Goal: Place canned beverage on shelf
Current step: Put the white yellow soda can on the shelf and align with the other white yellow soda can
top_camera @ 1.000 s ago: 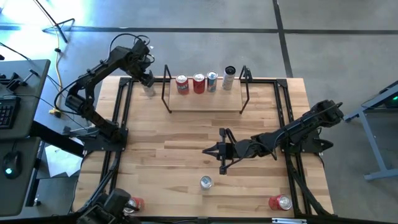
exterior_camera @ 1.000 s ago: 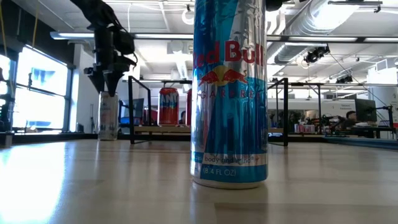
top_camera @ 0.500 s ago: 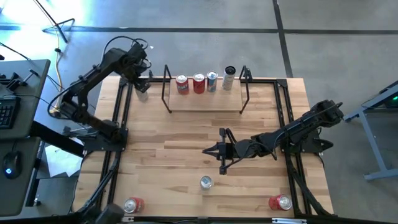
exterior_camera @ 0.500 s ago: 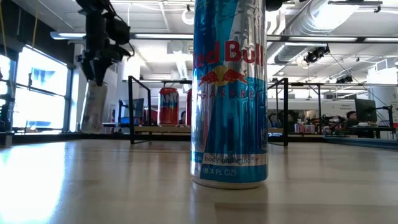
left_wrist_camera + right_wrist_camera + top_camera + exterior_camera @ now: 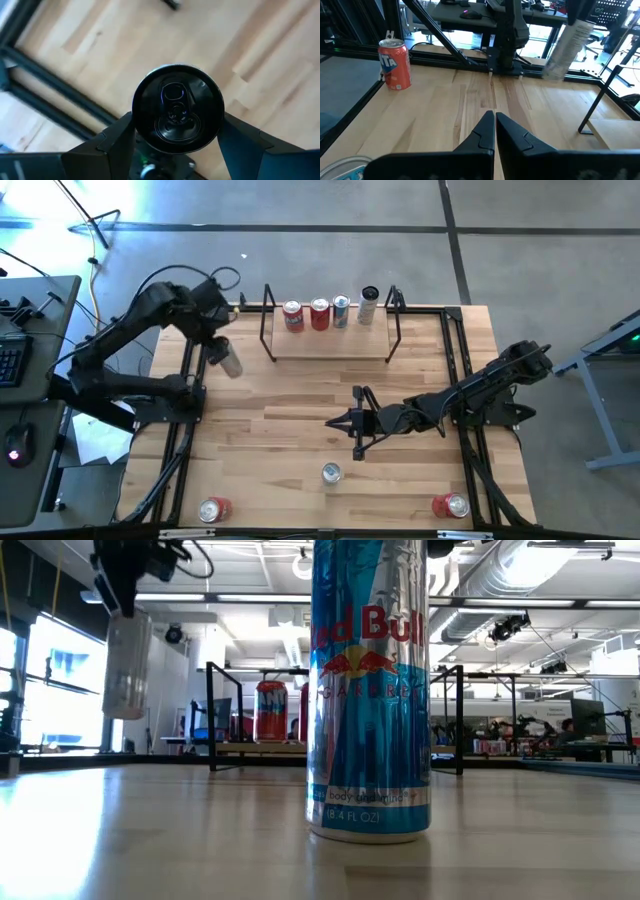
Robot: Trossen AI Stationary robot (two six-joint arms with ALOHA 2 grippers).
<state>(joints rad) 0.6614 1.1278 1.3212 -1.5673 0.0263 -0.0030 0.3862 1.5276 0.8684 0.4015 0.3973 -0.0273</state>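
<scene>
Can (image 5: 229, 360) held aloft by our left gripper (image 5: 216, 346), near the bench's (image 5: 300, 395) far left corner.
Our left jaws grasp it beside the shelf (image 5: 330, 343); our right gripper (image 5: 336, 421) rests mid-bench, jaws clenched.

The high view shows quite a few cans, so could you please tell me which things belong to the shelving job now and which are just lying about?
In the job:
- silver can, held off the table by the left gripper
- shelf

Lying about:
- blue Red Bull can
- red can
- second red can
- right gripper, waiting mid-table
</scene>
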